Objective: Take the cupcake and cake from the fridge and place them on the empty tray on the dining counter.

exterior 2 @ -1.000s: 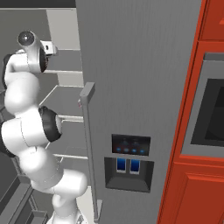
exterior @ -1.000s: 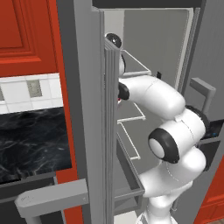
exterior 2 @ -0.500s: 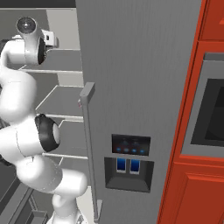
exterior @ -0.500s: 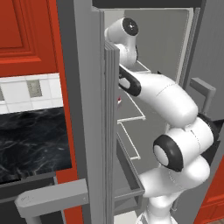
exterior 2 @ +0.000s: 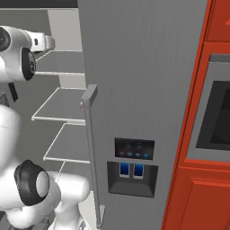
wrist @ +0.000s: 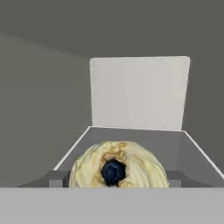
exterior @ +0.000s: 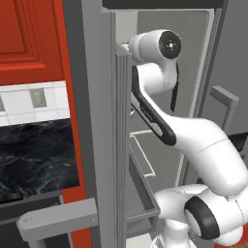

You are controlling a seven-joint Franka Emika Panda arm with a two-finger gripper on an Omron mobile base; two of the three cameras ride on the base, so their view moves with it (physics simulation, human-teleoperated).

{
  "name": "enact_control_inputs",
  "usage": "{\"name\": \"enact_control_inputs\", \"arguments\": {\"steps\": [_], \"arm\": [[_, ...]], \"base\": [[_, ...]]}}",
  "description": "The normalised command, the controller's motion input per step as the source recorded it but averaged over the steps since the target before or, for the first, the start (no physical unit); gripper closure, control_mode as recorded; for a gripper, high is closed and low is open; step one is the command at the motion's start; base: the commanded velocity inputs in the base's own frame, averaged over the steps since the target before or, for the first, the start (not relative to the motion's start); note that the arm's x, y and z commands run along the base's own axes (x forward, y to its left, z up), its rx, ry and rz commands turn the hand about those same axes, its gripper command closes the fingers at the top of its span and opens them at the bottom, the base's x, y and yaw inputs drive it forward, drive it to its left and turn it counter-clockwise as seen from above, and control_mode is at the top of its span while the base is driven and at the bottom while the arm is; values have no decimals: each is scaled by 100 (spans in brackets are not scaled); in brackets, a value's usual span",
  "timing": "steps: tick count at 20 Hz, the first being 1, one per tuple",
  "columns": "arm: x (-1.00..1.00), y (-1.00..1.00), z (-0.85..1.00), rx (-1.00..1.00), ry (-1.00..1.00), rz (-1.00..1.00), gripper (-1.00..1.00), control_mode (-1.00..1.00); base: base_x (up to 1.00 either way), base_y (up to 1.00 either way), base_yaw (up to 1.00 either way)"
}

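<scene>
Cupcake [wrist: 117, 168] close in hand view, fridge [exterior 2: 134, 90] open

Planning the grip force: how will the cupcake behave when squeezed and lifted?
The cupcake has a swirled cream top, so it probably smears or dents if pinched high. Small, so likely light. Its round shape might roll if tipped.

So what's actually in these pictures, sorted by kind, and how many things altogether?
Cupcake: 1
Fridge: 1
Fridge shelves: 3
Built-in oven: 1
Robot arm: 1
Total: 7
</scene>
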Motion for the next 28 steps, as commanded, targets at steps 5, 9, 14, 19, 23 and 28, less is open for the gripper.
{"name": "enact_control_inputs", "arguments": {"steps": [5, 9, 14, 19, 23, 28], "arm": [[-100, -62, 10, 19, -10, -11, 100, -100], [-100, -48, 26, 23, 2, -10, 100, -100], [-100, -32, 33, 19, 8, -9, 100, -100], [-100, -19, 39, 10, 15, -9, 100, -100], [-93, -11, 18, 6, 37, -6, 100, -100], [-57, 0, -2, 2, 22, 0, 100, -100]], "base": [[0, 0, 0], [0, 0, 0], [0, 0, 0], [0, 0, 0], [0, 0, 0], [0, 0, 0]]}}
